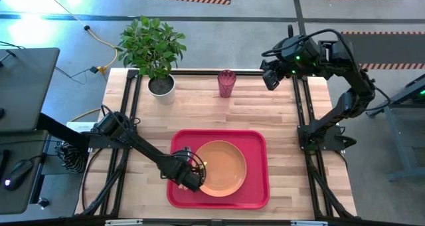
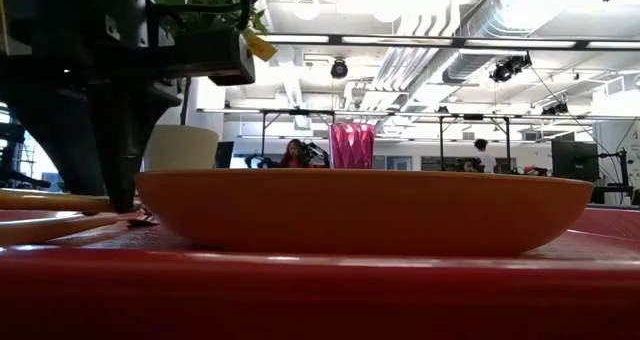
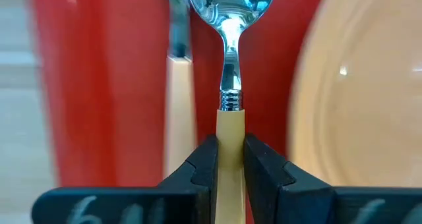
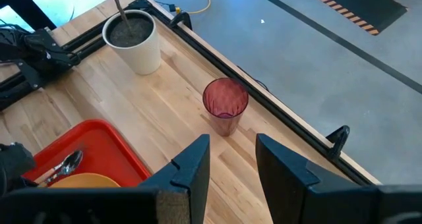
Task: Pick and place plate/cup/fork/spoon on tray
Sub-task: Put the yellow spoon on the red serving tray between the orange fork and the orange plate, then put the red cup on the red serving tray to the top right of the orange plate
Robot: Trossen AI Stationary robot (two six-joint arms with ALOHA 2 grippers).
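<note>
Beige-handled spoon [image 3: 230, 85] clamped in left gripper [image 3: 230, 159] fingers on tray [image 1: 255, 194], plate's [image 1: 222, 167] 9 o'clock; right gripper [image 4: 232, 159] fingers apart nr cup [image 4: 225, 106].

The plate [image 2: 365, 212] is seen resting on the tray [image 2: 320, 290]. The left hand [image 2: 118, 170] is lowered just beside it. The cup [image 2: 352, 145] is seen beyond the plate

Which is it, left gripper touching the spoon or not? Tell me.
Touching. The left wrist view shows the left gripper with both fingers pressed against the spoon handle, no gap either side.
</note>
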